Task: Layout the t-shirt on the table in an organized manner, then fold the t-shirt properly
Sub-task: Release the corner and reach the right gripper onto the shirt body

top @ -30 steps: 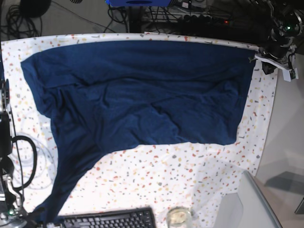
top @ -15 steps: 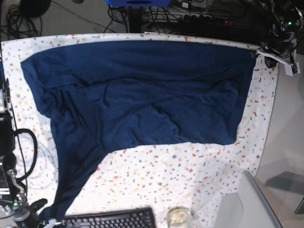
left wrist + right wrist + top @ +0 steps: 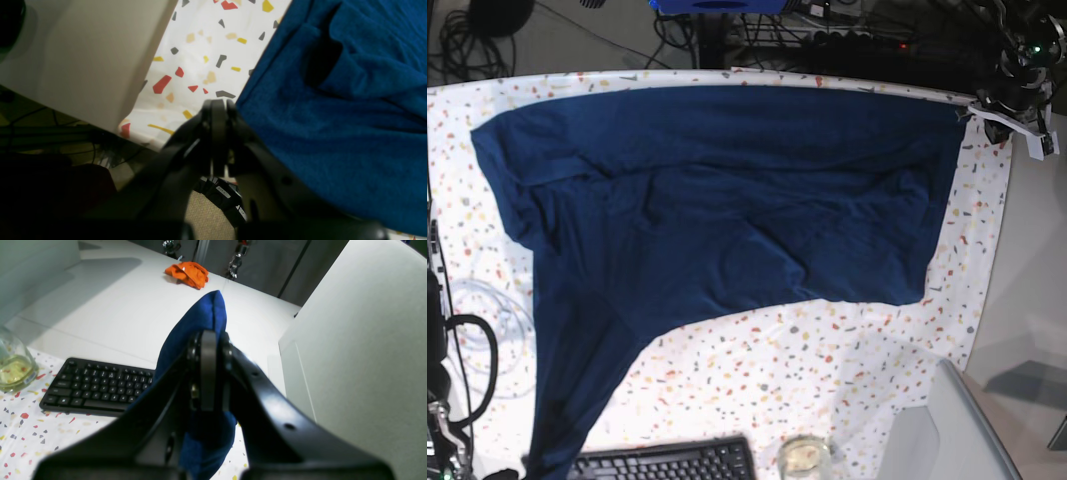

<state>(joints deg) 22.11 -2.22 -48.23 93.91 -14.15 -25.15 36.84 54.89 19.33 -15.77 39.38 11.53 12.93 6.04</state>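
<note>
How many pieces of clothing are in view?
2: the navy t-shirt spread on the table, one corner pulled beside the keyboard; a crumpled orange garment on the far white surface. Others may be hidden.

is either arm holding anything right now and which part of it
The right gripper is shut on a bunched edge of the t-shirt. The left gripper is shut and holds nothing.

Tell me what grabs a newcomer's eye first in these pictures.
The navy t-shirt sprawls across most of the speckled table, one corner stretched toward the keyboard. In the right wrist view the right hand is shut on a pinch of that fabric, with an orange cloth on the white surface behind.
</note>
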